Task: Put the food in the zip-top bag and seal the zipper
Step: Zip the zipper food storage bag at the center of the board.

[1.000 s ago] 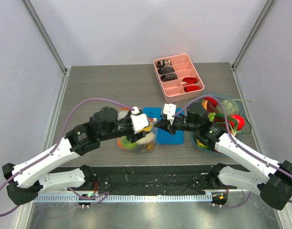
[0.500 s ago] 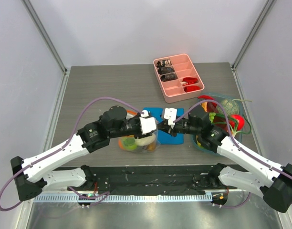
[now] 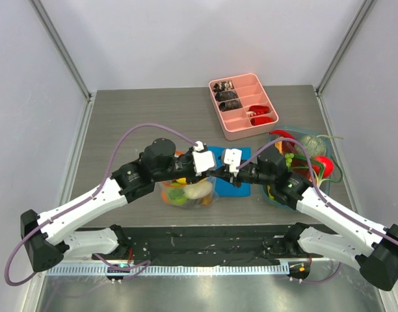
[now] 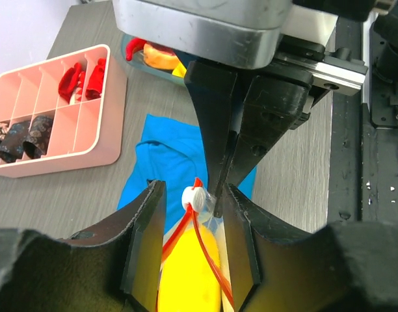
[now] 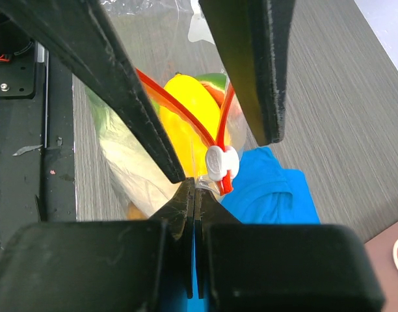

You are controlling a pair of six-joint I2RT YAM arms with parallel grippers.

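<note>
The zip-top bag (image 3: 186,190) stands on the table with yellow (image 4: 189,279), green (image 5: 213,81) and pale food inside. Its orange-red zipper (image 5: 179,104) lies in two separate strips that meet at a white slider (image 4: 194,197) at the bag's right end. My left gripper (image 4: 194,192) is open, one finger on each side of the slider, with no clear touch. My right gripper (image 5: 194,185) is shut on the bag's clear corner just beside the slider (image 5: 220,162). In the top view the two grippers, left (image 3: 209,171) and right (image 3: 219,173), meet tip to tip.
A blue folded cloth (image 3: 238,188) lies under and right of the grippers. A pink divided tray (image 3: 243,107) sits at the back. A teal bowl (image 3: 272,193) with more red, green and yellow food stands at the right, under the right arm.
My left gripper has moved right along the top of the bag to its right end and now straddles the slider. My right gripper has kept its hold on the corner.
</note>
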